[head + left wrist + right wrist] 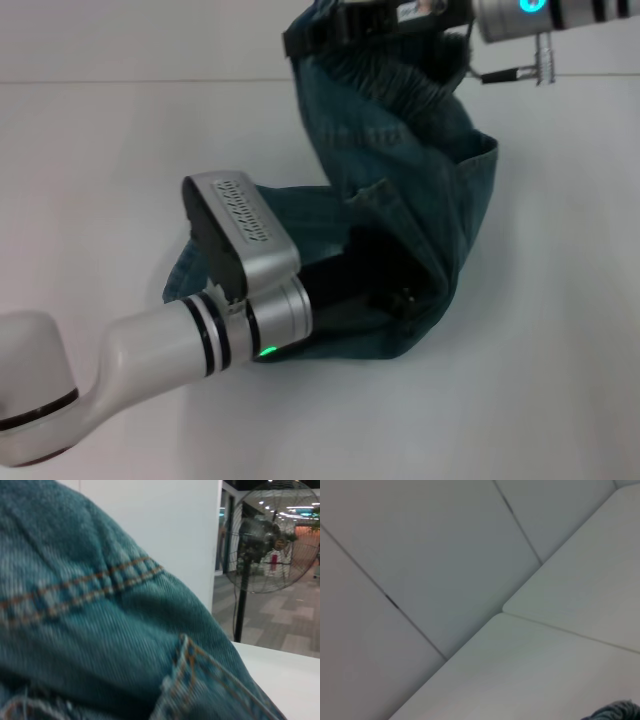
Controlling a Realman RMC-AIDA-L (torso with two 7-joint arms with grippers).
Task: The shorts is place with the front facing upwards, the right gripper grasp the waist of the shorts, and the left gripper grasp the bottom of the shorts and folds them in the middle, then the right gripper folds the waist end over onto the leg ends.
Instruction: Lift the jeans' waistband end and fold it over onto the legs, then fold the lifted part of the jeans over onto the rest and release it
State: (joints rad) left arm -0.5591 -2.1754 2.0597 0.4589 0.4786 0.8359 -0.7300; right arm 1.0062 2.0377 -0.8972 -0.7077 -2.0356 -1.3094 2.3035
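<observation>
White table (560, 400): denim shorts (420, 190) centre, far end lifted, near end folded on surface. Waist (385, 65) raised at far edge, clamped in right gripper (375, 22). Left gripper (375, 290) low at near side, buried in leg-end folds; finger state: cannot tell. Left wrist view: denim close up, orange double-stitched seam (80, 592), floor fan (267, 545) beyond the table.

Denim shorts (400, 210) draped, waist (385, 70) lifted, prob. half-folded.
</observation>
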